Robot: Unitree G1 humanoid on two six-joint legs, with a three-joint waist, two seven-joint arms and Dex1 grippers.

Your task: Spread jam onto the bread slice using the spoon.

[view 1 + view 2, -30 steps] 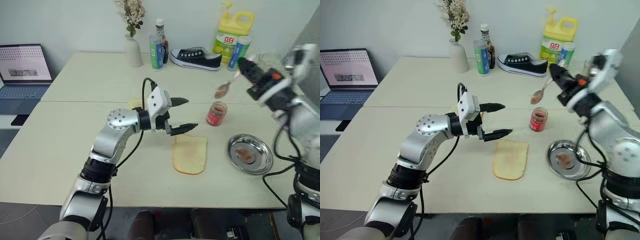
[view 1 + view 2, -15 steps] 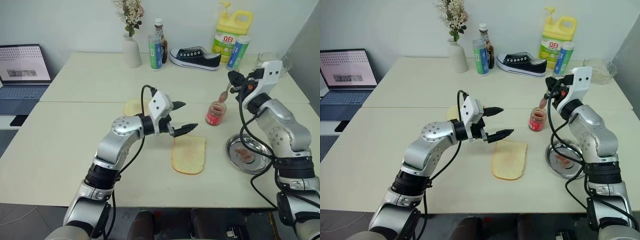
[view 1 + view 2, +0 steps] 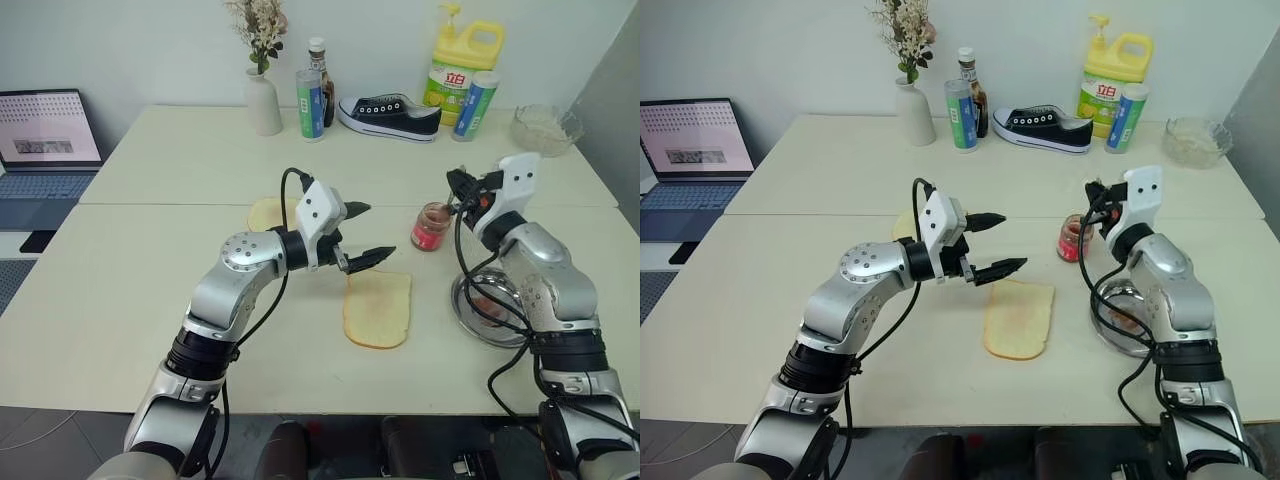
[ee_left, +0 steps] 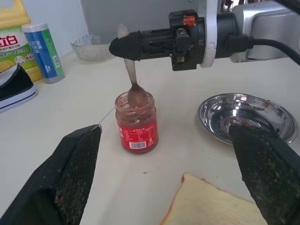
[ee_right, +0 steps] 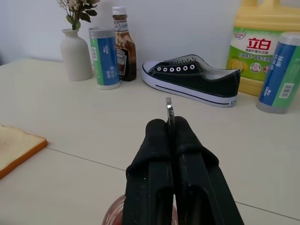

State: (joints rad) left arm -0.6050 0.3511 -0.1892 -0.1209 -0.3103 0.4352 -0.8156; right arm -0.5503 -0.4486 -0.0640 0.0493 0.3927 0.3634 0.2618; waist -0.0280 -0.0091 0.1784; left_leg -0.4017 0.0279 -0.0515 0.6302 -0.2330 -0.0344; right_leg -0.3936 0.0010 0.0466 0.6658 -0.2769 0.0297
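The jam fills a small clear jar (image 4: pixel 137 123) on the table, right of centre. My right gripper (image 4: pixel 117 47) hangs above and just behind it, shut on the handle of the spoon (image 4: pixel 131 75). The spoon points down with its bowl inside the jar's mouth. In the right wrist view the spoon's handle end (image 5: pixel 168 110) sticks up between the closed fingers. The bread slice (image 3: pixel 378 308) lies flat near the table's front, left of the jar. My left gripper (image 3: pixel 378 230) hovers open above the slice's far end, pointing at the jar, holding nothing.
A round steel dish (image 4: pixel 262 97) with a reddish smear sits right of the bread slice, under my right arm. A smaller slice (image 3: pixel 268 213) lies behind my left gripper. A vase (image 3: pixel 265 100), bottles (image 3: pixel 312 95), shoe (image 3: pixel 392 113), detergent jug (image 3: pixel 462 70) and glass bowl (image 3: pixel 545 128) line the far edge.
My right gripper has come down and rolled, bringing the spoon from above and behind the jar until its bowl is in the jar's mouth. The left gripper has stayed put and open.
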